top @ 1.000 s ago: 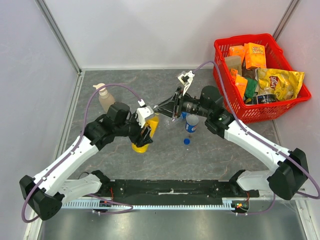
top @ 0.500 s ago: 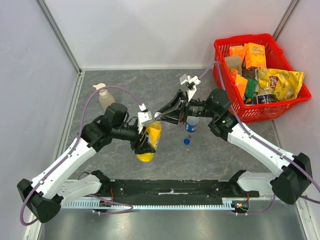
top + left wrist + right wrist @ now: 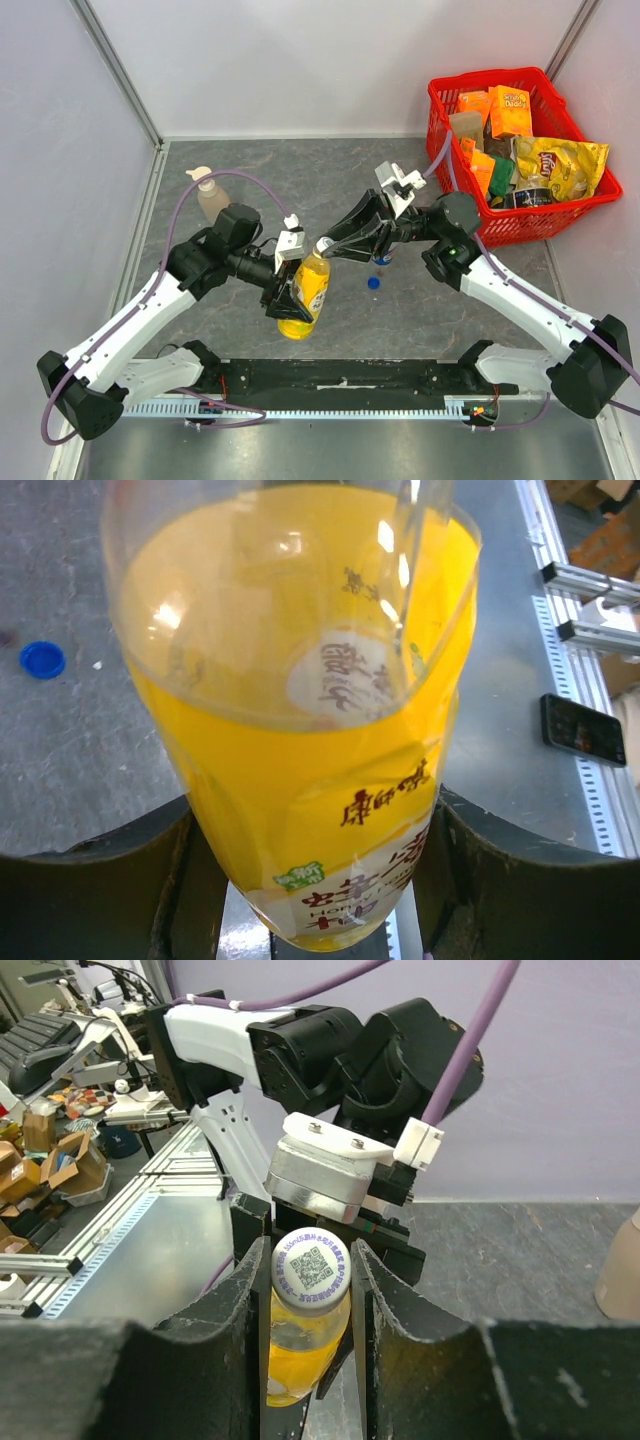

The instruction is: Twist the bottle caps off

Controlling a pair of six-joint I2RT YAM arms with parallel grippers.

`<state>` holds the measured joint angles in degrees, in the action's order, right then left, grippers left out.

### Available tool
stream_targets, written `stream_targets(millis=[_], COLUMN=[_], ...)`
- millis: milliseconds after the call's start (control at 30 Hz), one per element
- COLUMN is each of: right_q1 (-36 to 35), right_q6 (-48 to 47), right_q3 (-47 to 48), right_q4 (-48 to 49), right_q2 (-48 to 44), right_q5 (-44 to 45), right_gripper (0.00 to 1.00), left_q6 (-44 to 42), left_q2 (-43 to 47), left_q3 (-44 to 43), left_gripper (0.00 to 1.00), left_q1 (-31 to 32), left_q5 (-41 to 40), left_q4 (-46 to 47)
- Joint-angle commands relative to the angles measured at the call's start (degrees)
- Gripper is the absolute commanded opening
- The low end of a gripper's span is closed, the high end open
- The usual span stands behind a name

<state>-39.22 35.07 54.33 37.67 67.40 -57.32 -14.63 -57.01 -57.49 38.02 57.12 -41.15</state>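
Note:
My left gripper [image 3: 292, 292] is shut on the body of the yellow juice bottle [image 3: 310, 284] and holds it tilted above the table; its yellow body [image 3: 300, 730] fills the left wrist view between the two fingers [image 3: 100, 890]. My right gripper [image 3: 311, 1272] is shut on that bottle's white cap [image 3: 311, 1268], which carries a printed code, one finger on each side. In the top view this cap [image 3: 322, 245] sits at the right gripper's tips [image 3: 326, 247]. A loose blue cap [image 3: 373, 283] lies on the table. A blue-labelled bottle [image 3: 381, 258] stands behind the right gripper, mostly hidden.
A beige pump-top soap bottle [image 3: 210, 196] stands at the back left. A red basket [image 3: 440, 100] full of snack packets sits at the back right. The blue cap [image 3: 42, 659] lies to the left of the held bottle in the left wrist view.
The left arm has lifted the juice bottle off the table and tilted it, moving it slightly right and nearer. The right gripper has followed along at the bottle's top, swinging right.

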Motion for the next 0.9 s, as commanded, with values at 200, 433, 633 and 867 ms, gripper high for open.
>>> stream_targets(millis=[200, 433, 633, 867], right_q1=[-0.24, -0.24, -0.24, -0.24], right_q6=[3.17, -7.81, -10.37, -12.74], right_q3=[-0.19, 1.75, 1.49, -0.89], right_q4=[6.99, -10.41, -16.22, -20.44], right_q2=[-2.17, -7.27, -9.91, -11.32], right_q5=[-1.40, 13.09, 18.73, 18.39], right_gripper=[0.00, 0.00, 0.00, 0.00], left_q6=[-4.00, -3.74, -2.16, 4.61], left_q2=[-1.26, -0.64, -0.99, -1.87], left_q3=[-3.77, -3.68, -3.24, -2.89], left_gripper=[0.02, 0.02, 0.02, 0.02], left_q1=[0.21, 0.21, 0.30, 0.21], left_q5=[7.30, 4.67, 0.72, -19.65], left_q4=[-1.83, -1.83, -0.87, 2.38])
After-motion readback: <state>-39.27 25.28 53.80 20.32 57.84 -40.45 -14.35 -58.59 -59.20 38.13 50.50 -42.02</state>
